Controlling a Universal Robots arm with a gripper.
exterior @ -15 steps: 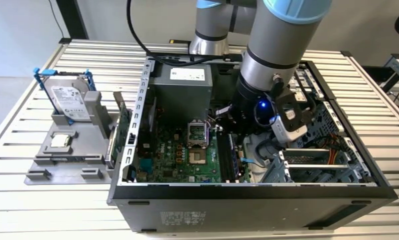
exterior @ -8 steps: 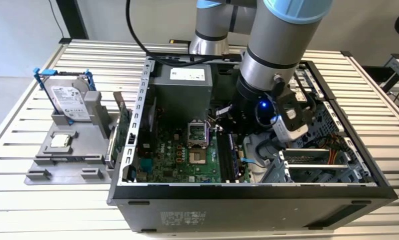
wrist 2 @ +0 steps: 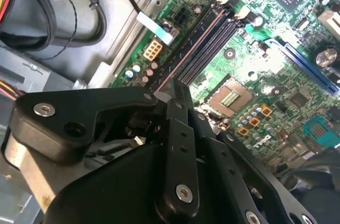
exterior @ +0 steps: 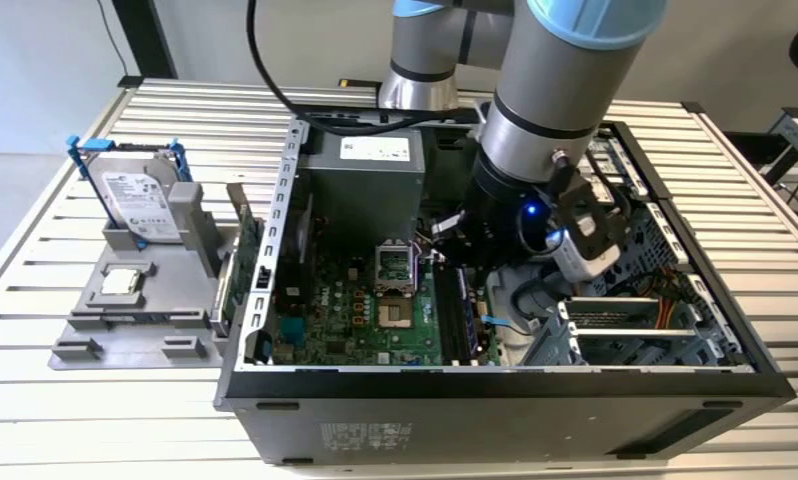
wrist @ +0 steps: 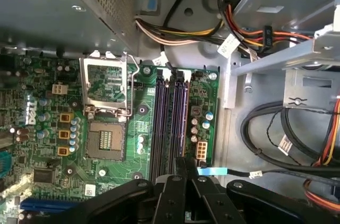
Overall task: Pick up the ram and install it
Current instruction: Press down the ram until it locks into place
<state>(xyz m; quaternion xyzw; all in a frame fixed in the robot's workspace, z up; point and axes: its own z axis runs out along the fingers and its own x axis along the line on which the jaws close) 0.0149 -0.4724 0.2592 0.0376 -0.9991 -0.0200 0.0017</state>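
Found end effector (wrist 2: 178, 90) pinched shut on nothing, just above one end of the memory slots (wrist: 170, 118). Judged risk: a tilted or off-line stick jamming on a slot wall, or striking the pale connector (wrist: 201, 152) just beside the slots. Counted two rams, four memory slots, one CPU socket (wrist: 106, 139) near the slots, one hard drive (exterior: 139, 200) well apart from them.

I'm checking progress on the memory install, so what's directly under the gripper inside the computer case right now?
Under the gripper lie the motherboard's black memory slots. The fingers hide the near slot ends, so whether a ram stick is seated cannot be seen.
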